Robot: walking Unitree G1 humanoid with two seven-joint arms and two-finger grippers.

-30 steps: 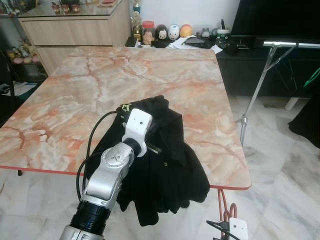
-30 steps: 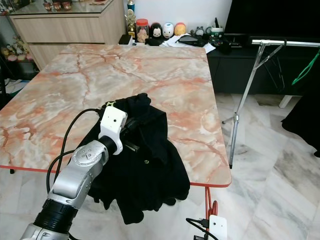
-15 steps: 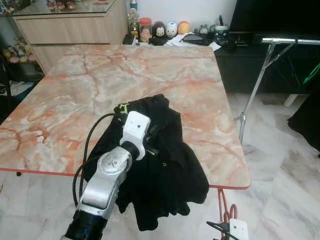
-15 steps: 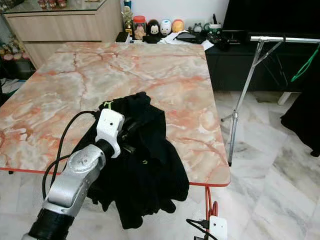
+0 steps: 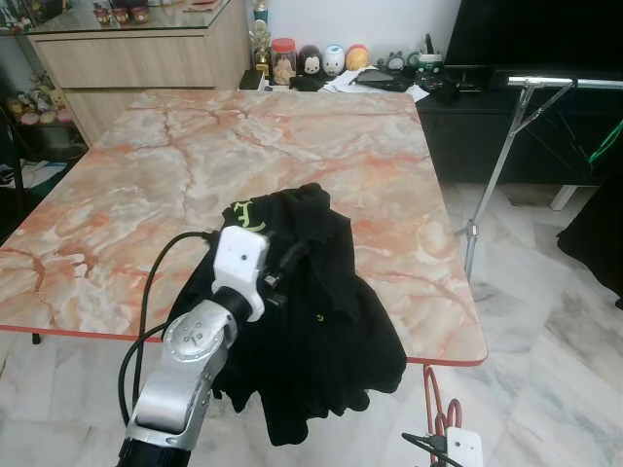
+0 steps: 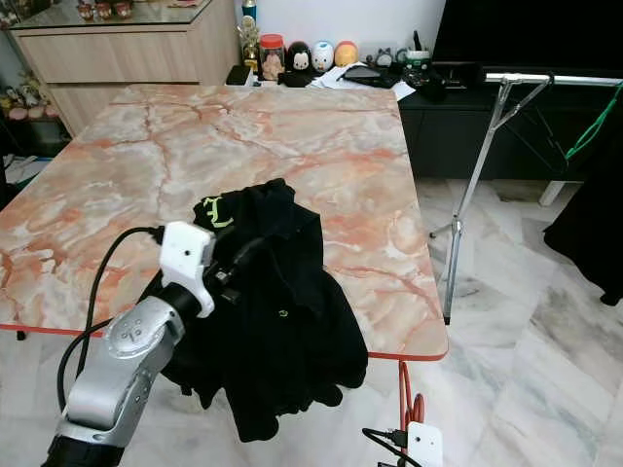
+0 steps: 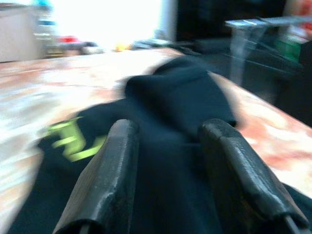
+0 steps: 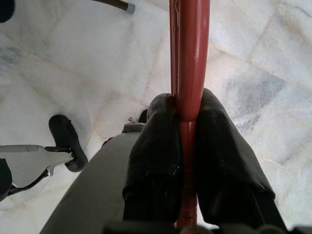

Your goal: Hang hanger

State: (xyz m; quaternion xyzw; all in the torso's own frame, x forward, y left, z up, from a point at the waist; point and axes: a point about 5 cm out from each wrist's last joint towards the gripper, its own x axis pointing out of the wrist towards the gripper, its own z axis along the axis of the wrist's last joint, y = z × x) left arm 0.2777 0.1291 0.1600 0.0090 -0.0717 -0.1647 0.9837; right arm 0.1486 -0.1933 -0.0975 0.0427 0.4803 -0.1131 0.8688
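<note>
Black garment [image 5: 311, 321] hangs over the near edge of the marble table [image 5: 292, 156]. Above it our left gripper [image 7: 170, 161] is spread wide. Below this edge, our right gripper [image 8: 185, 146] is clamped on the red hanger [image 8: 190, 53].

The black garment [image 5: 302, 292] heaps over the tabletop [image 5: 292, 136] near edge; behind it the marble lies bare up to the figurines [image 5: 321, 60]. A metal rack [image 5: 516, 126] stands rightward beside the tabletop.

A black garment [image 6: 277, 321] hangs over the marble worktop's [image 6: 292, 146] near edge, the left gripper [image 6: 238, 263] above it; a red hanger [image 6: 409, 399] shows below.
</note>
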